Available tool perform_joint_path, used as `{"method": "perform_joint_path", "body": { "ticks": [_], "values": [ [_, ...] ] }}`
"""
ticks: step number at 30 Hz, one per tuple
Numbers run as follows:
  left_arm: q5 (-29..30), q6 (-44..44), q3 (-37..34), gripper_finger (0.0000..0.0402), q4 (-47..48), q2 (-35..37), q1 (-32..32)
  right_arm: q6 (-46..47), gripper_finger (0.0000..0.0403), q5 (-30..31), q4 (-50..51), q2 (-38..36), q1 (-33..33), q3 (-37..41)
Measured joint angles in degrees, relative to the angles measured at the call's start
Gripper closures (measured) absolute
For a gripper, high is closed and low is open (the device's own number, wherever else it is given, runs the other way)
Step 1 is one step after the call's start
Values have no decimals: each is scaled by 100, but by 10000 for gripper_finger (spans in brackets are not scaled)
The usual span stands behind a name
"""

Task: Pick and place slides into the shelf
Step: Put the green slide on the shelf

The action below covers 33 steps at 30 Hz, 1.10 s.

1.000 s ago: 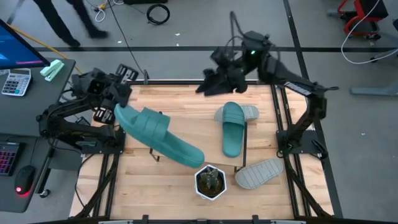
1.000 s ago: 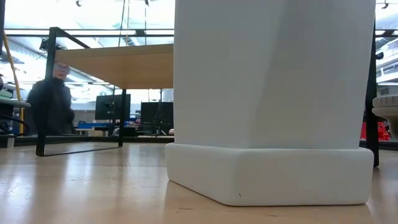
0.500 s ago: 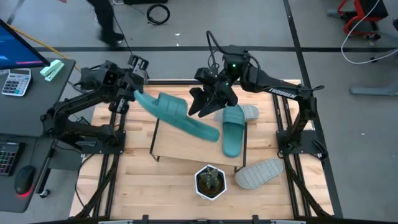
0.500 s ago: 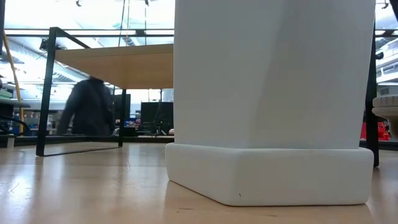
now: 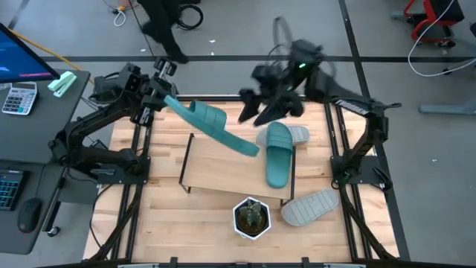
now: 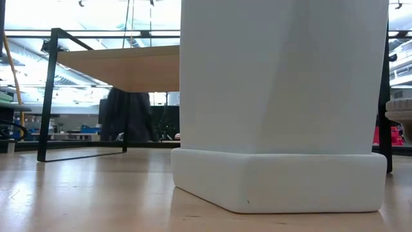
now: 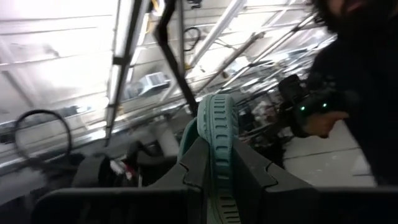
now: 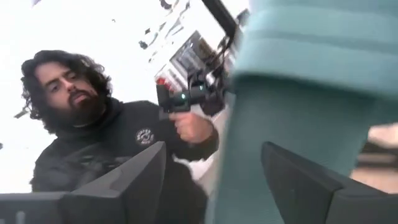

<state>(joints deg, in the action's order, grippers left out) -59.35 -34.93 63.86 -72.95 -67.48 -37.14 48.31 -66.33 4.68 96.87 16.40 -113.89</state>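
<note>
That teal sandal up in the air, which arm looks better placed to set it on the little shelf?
Probably the left. Its end effector already grips the raised teal sandal by the toe, tilted over the shelf. The right end effector is open and empty near the sandal's heel, beside the other teal sandal on the shelf.

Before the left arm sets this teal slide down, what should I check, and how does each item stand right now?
1. Left gripper shut on the carried teal slide: ok.
2. Free board on the shelf under that slide: ok.
3. Right gripper clear of the carried slide: cannot tell, close beside it.
4. Second teal slide lying on the shelf: ok.
5. Both grey slides shelved: not ok, one grey slide sits on the table beside the plant pot.
</note>
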Motion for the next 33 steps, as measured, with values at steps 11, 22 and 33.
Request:
{"method": "perform_joint_path", "body": {
  "ticks": [11, 22, 33],
  "values": [
    [190, -47, -2, 354, 5, 0, -460, -3850, 156, 2896, 2902, -1105, 40, -2],
    [220, -40, 285, 354, -55, 0, -723, -6092, 149, 5286, 4726, -1343, -786, 0],
    [105, -298, 496, 354, 175, -4, -1032, -6234, 148, 5856, 3940, -1604, -883, -2]
  ]
}}
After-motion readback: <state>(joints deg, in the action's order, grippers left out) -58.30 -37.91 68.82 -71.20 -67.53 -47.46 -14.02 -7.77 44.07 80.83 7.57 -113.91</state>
